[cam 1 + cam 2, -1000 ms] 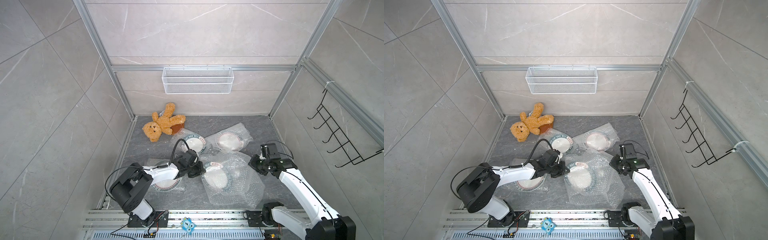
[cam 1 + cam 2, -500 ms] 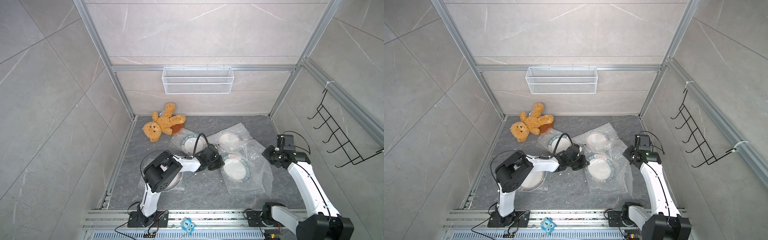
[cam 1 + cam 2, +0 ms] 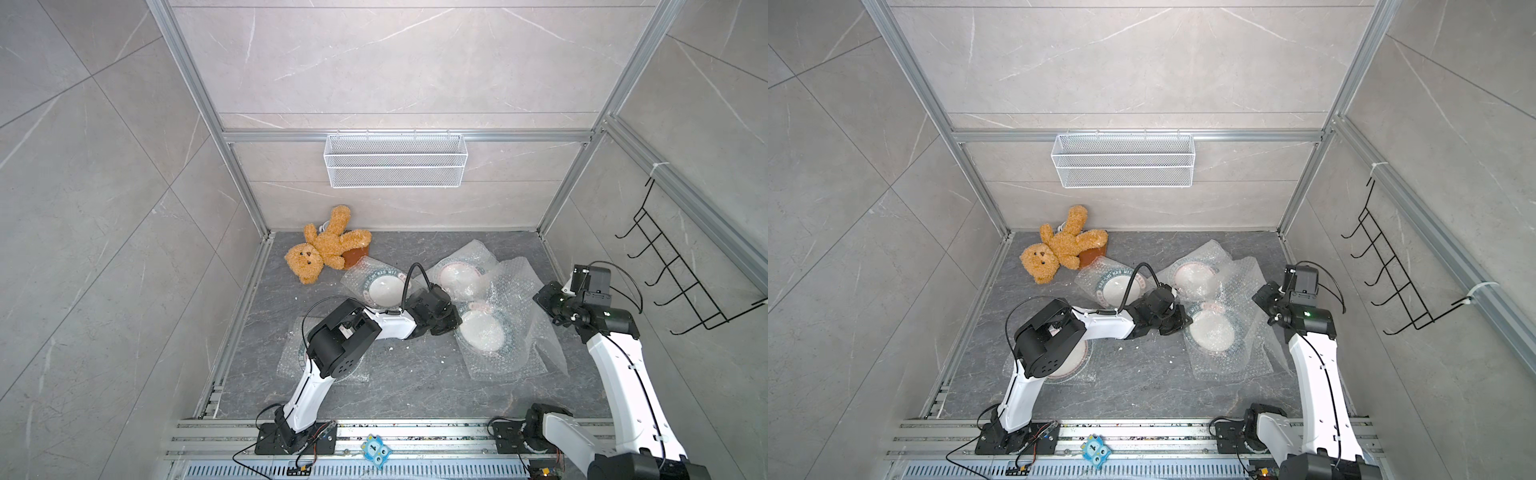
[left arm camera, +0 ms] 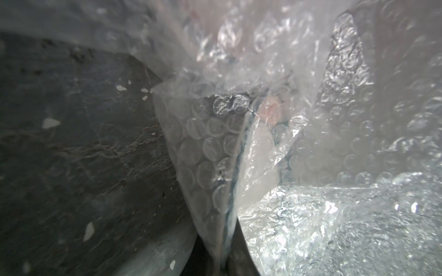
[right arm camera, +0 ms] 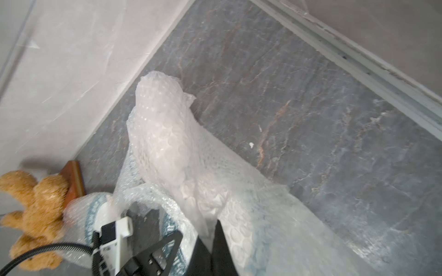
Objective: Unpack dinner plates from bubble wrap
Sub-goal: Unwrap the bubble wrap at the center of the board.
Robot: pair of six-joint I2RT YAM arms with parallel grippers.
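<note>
The left gripper [image 3: 446, 323] sits low on the floor [image 3: 415, 374], its jaws pressed together on the left edge of the bubble wrap [image 3: 515, 336]; in the left wrist view the sheet runs straight down into them. The right gripper [image 3: 541, 297] is clamped on the opposite edge of the same wrap and holds it up off the floor, close to the right wall [image 3: 673, 374], so there is little room on that side. The wrap is stretched between the two claws, its long axis running left to right across the cell, right end raised and left end down. Inside it a dinner plate [image 3: 484, 329] lies face up, nearer the left gripper. Bare floor lies between the wrap's near edge and the front rail [image 3: 415, 428]. Just behind it lie the far left plate [image 3: 384, 289] and the far right plate [image 3: 457, 276], each in its own wrap. A fourth plate [image 3: 1076, 355] lies wrapped under the left arm's elbow. The teddy bear [image 3: 322, 249] and the brown slab [image 3: 357, 254] lie in the far left corner, well apart from the held wrap
</note>
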